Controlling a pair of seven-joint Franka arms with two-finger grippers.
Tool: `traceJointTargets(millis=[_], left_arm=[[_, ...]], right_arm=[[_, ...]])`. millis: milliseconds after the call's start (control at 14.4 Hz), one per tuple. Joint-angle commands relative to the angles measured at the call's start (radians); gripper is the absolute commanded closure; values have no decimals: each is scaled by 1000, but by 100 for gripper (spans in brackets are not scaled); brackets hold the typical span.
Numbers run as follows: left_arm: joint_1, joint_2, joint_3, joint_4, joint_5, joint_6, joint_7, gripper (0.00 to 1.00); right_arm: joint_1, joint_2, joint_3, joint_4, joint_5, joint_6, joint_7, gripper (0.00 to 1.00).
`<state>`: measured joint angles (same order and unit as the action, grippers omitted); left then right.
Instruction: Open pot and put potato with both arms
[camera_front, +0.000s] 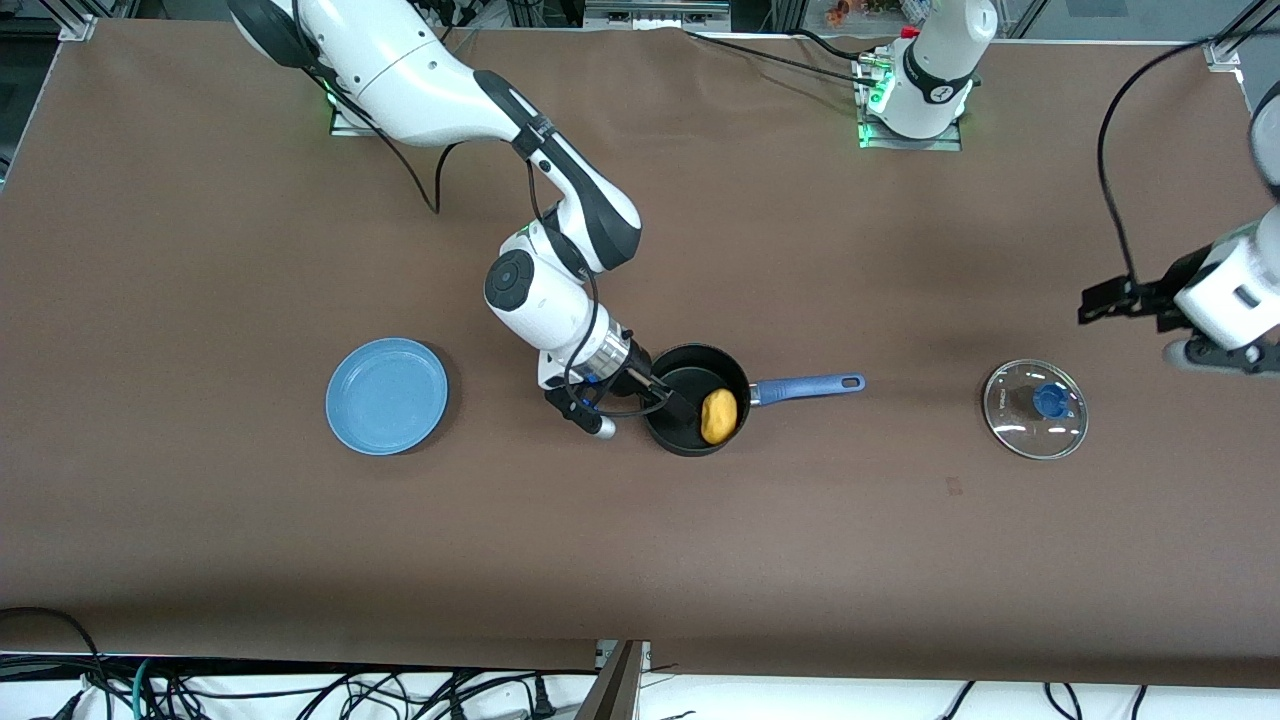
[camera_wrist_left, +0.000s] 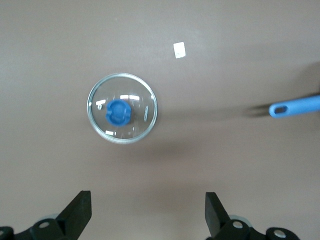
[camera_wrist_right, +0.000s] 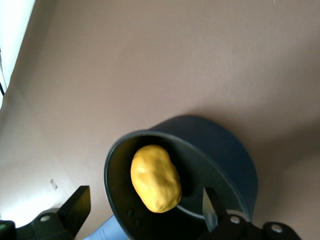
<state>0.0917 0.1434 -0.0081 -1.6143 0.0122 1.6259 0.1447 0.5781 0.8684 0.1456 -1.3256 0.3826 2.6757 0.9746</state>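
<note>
One potato (camera_front: 719, 416) lies inside open pot (camera_front: 690, 385), against wall on blue handle (camera_front: 808, 387) side. Pot sits mid-tabletop (camera_front: 640, 520). Right claw (camera_front: 668, 398) spread wide, holding nothing, low over pot rim. Glass lid (camera_front: 1035, 408) flat on tabletop toward left arm's end, knob up. Left claw (camera_wrist_left: 147, 212) wide, empty, above lid. Light-blue plate (camera_front: 386, 395) toward right arm's end.

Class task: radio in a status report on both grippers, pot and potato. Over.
Right gripper open over the pot, holding nothing. Potato lies inside the pot. Left gripper open above the lid, which rests on the table. Nothing in the way.
</note>
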Motion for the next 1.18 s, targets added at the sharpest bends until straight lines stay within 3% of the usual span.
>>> traceJointTargets(millis=[0, 139, 278, 486, 625, 764, 903, 1111], left_arm=[[-9, 13, 0, 126, 26, -142, -27, 0], [-9, 12, -3, 178, 23, -207, -68, 0], [-4, 10, -1, 185, 15, -227, -103, 0], [-6, 28, -6, 189, 12, -228, -103, 0], [-7, 30, -7, 192, 6, -228, -100, 0], [-10, 44, -13, 224, -6, -228, -103, 0], [-33, 64, -18, 252, 5, -230, -103, 0], [-30, 62, -16, 252, 0, -230, -100, 0]], right_arm=[[-27, -15, -1, 20, -33, -40, -20, 0], [-56, -60, -4, 19, -86, -135, -31, 0], [-115, -129, -11, 17, -149, -378, -165, 0], [-167, -244, -40, -16, -148, -603, -309, 0], [-167, -362, -101, -114, -157, -718, -408, 0], [-167, -580, -170, -356, -154, -720, -584, 0], [-167, -778, -216, -502, -159, -775, -651, 0], [-167, -880, -280, -477, -286, -960, -706, 0]])
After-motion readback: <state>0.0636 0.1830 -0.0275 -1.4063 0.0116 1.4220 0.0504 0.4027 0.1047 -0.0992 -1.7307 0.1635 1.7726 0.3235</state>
